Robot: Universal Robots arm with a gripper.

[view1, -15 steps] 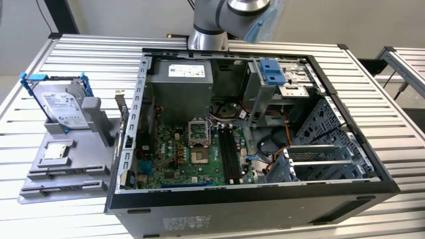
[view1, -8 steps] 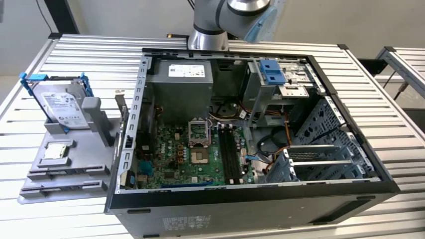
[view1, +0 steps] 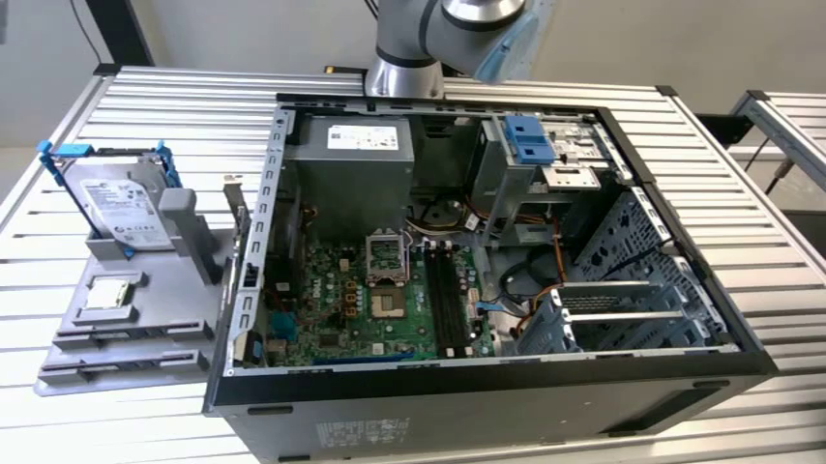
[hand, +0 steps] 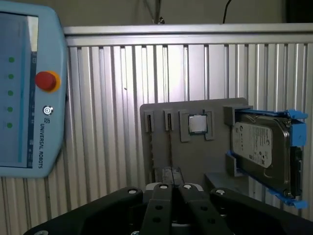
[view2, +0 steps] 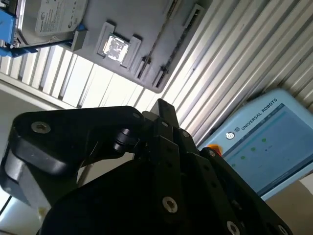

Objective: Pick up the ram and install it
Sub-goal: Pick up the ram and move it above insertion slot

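The ram is in view. In both wrist views my gripper point(hand: 173, 186) point(view2: 161, 105) is a black linkage whose fingers meet, shut with nothing between them. It hangs well above a grey parts holder point(hand: 190, 156) point(view1: 142, 309), whose two long narrow slots point(hand: 159, 147) hold thin ram sticks. In the exterior view my arm point(view1: 439, 39) rises behind the open computer case point(view1: 490, 382). Inside lies the green motherboard point(view1: 336, 309) with long dark memory slots point(view1: 450, 300); I cannot tell whether a stick sits in them.
The holder also carries a silver hard drive point(view1: 123, 208) point(hand: 261, 147) in blue rails and a square processor chip point(view1: 110, 290) point(hand: 197, 124). A blue-and-white teach pendant point(hand: 24, 88) point(view2: 259, 142) lies on the ribbed metal table point(view1: 77, 425). The case holds drive cages and cables.
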